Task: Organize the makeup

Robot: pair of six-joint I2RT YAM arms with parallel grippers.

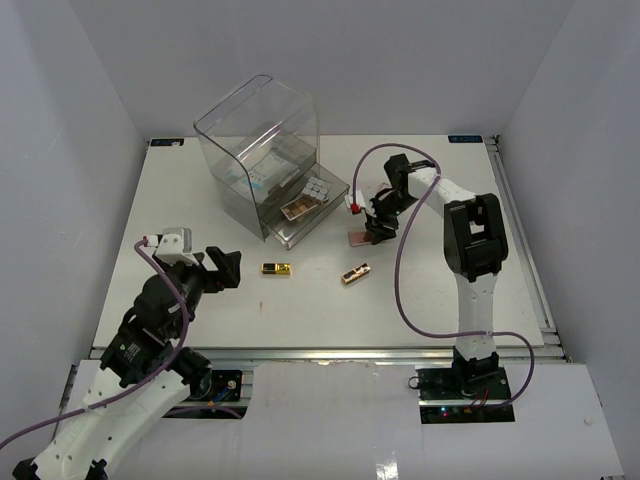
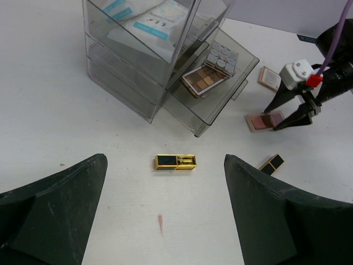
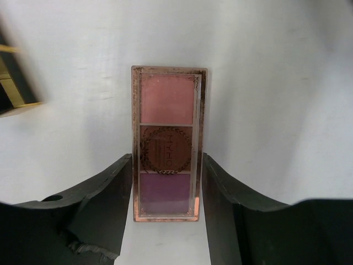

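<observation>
A pink palette (image 3: 167, 141) is held just above the table. My right gripper (image 3: 167, 176) has a finger against each of its long sides and is shut on it; from above, gripper (image 1: 372, 232) and palette (image 1: 357, 241) sit right of the open drawer. My left gripper (image 2: 165, 165) hangs wide open and empty, raised at the near left (image 1: 212, 268). A gold-black case (image 2: 175, 162) lies beyond its fingertips. A second case (image 2: 272, 163) lies to the right. A brown palette (image 2: 203, 80) and a grey palette (image 2: 222, 56) rest in the drawer.
The clear acrylic drawer box (image 1: 262, 140) stands at the back centre, its bottom drawer (image 2: 218, 105) pulled out. White-teal packets (image 2: 151, 22) lie in its upper part. Another small pink palette (image 2: 269, 78) lies beside the drawer. A reddish smear (image 2: 160, 223) marks the table.
</observation>
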